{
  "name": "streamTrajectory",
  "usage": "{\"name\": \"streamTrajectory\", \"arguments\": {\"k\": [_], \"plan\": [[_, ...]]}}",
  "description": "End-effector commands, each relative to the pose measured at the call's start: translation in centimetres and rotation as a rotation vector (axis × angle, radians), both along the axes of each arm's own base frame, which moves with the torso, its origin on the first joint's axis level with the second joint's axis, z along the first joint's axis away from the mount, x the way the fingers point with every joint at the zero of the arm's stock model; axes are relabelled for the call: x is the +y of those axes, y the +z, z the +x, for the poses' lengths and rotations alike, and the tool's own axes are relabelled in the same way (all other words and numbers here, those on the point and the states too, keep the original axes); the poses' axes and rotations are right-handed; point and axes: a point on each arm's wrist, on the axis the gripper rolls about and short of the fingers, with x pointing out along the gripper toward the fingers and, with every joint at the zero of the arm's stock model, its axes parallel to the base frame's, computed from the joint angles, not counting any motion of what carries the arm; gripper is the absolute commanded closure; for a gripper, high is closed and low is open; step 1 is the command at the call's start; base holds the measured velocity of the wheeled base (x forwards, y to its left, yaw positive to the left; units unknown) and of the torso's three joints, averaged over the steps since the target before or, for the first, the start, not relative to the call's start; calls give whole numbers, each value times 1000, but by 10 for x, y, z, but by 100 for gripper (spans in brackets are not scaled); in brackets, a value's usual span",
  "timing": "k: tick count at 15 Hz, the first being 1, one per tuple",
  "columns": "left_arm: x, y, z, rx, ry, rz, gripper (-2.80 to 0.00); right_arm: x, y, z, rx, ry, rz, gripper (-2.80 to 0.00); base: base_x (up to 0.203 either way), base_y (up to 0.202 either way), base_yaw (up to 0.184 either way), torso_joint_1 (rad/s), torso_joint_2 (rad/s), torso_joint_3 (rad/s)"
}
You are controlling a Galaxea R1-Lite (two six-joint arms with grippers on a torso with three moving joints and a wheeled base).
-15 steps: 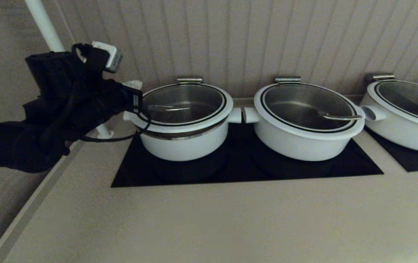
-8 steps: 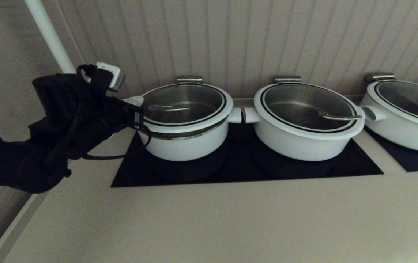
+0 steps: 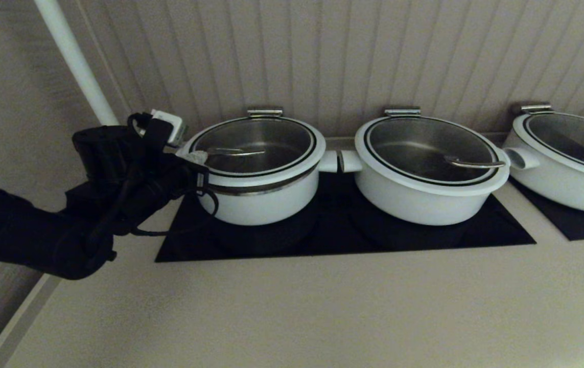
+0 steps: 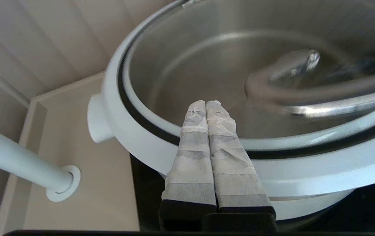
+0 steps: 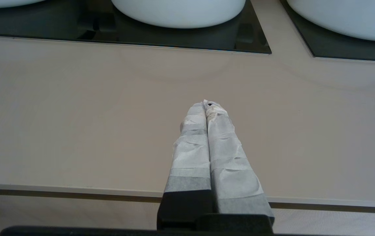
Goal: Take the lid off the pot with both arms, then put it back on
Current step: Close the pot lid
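Note:
The pot (image 3: 263, 204) is the leftmost white pot on the black cooktop. The glass lid (image 3: 271, 135) sits on it, with its steel loop handle (image 3: 234, 151) left of centre. My left gripper (image 3: 192, 155) is shut and empty at the pot's left rim. In the left wrist view its tips (image 4: 206, 103) reach over the lid's white rim (image 4: 135, 137) onto the glass, short of the handle (image 4: 308, 98), with the pot's stub handle (image 4: 97, 119) beside them. My right gripper (image 5: 206, 104) is shut and empty over the bare counter near its front edge, out of the head view.
A wider white pot (image 3: 424, 197) with its own lid stands right of the task pot, their stub handles almost touching. A third pot (image 3: 567, 174) is at far right. A white pole (image 3: 74, 61) stands behind my left arm. The panelled wall is close behind the pots.
My left arm has moved down and to the right. Its shut tips went from higher up to over the lid's left rim. The pots and lids have not moved.

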Motion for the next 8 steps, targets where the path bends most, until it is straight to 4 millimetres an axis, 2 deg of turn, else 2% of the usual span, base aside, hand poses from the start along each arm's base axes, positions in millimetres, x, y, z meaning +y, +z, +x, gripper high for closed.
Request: {"name": "streamTrajectory", "arguments": {"k": [1, 8], "plan": [[-1, -8, 5, 11, 1, 5, 0, 0, 0, 0, 0, 1, -1, 0, 0, 0, 0, 0, 0, 0], [-3, -21, 14, 0, 4, 4, 0, 0, 0, 0, 1, 1, -1, 0, 0, 0, 0, 0, 0, 0]]}}
